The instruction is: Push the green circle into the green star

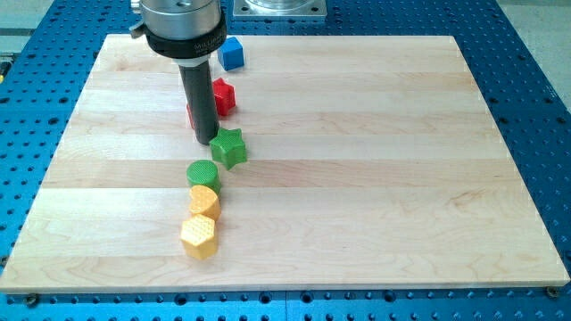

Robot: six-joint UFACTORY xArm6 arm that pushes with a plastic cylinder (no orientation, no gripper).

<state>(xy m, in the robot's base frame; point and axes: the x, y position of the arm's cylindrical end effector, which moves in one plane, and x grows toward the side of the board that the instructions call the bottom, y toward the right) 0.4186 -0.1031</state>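
Observation:
The green circle [202,173] lies on the wooden board [375,160], left of the middle. The green star [228,147] lies just above and to the right of it, a small gap apart. My tip [204,140] touches down just left of the green star and above the green circle. The dark rod stands upright, hanging from the arm's head at the view's top.
A red block [223,95] sits behind the rod, another red piece mostly hidden by it. A blue cube [232,53] lies near the board's top edge. A yellow heart [204,201] touches the green circle's lower side, with a yellow hexagon [199,236] below it.

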